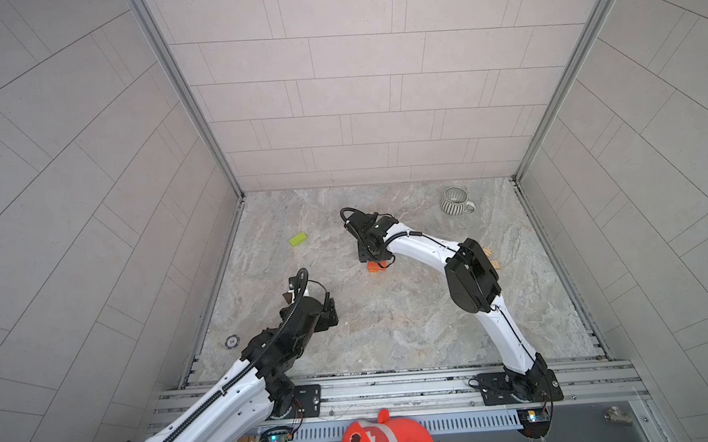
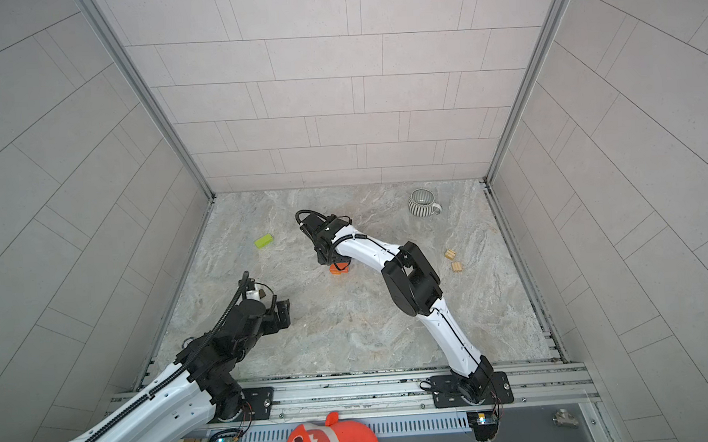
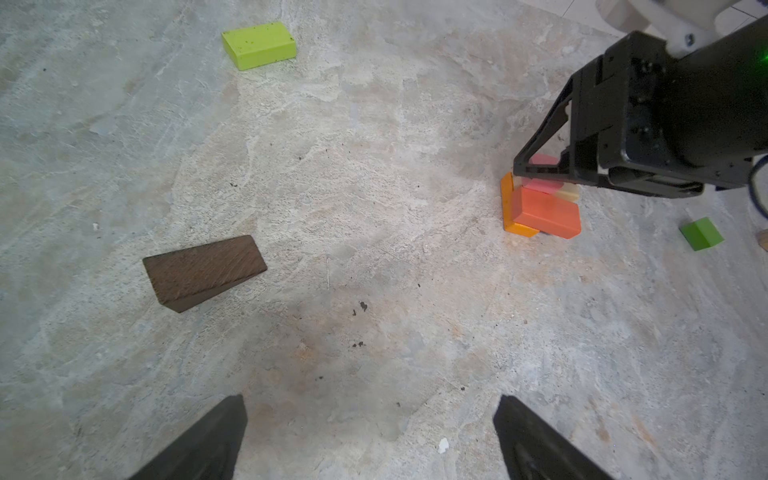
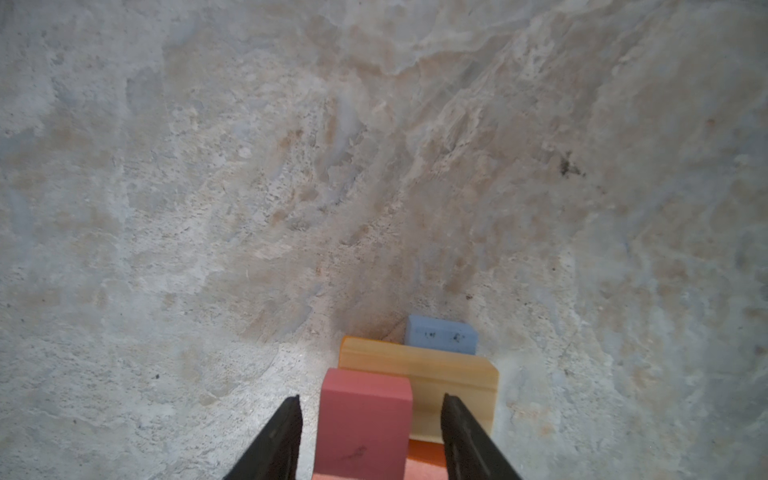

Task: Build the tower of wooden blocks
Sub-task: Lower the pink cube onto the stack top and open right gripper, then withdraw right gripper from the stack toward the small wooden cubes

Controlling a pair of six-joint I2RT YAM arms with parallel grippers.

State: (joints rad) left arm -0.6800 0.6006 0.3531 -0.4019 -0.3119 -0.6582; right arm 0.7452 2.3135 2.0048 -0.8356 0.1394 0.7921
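The wood block tower stands mid-table: an orange block low down, a tan block above it, and a pink block on top. A blue block shows behind. My right gripper hangs over the stack, open, its fingers astride the pink block with a gap on each side. My left gripper stands open and empty above bare table at the near left. Loose blocks lie around: lime green, a dark brown wedge, small green.
Two tan blocks lie right of the right arm. A striped mug stands at the back right. A poker chip lies by the left wall. A red plush toy sits off the front rail.
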